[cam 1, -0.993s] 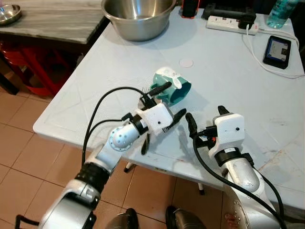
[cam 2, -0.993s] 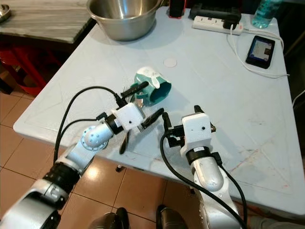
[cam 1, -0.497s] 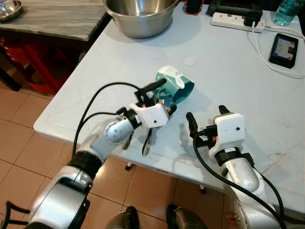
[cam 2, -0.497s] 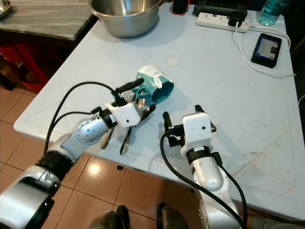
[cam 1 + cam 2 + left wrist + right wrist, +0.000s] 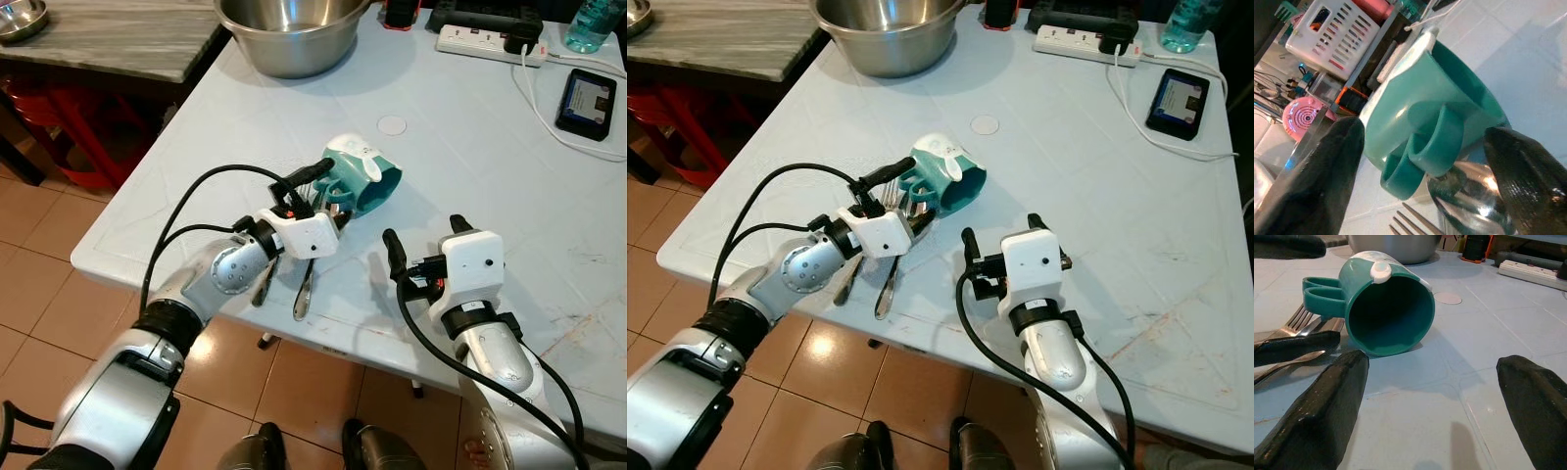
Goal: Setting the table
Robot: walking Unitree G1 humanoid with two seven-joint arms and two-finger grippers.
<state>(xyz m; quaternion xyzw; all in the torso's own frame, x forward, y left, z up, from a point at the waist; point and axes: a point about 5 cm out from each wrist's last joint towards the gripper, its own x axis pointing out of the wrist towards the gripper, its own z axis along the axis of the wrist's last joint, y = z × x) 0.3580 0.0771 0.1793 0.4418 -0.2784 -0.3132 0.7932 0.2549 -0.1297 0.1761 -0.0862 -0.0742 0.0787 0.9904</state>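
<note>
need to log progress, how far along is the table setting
Early. Nothing looks laid out yet: the teal mug lies on its side on the white table, with a fork and spoon loose beside it. In hand: the left claw is open at the mug's handle, gripping nothing. The right claw is open short of the mug. Left: stand the mug up and place the cutlery.

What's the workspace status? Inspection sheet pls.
Surface: pale blue table, scuffed near the right edge.
Job's things: teal mug on its side; fork and spoon beside it.
Clutter: steel bowl, phone, power strip, bottle.
Grippers: left tool open, straddling the mug handle; right tool open, above the table.
Cables: white lead from strip past phone.
Surroundings: tiled floor, marble-look table.
</note>
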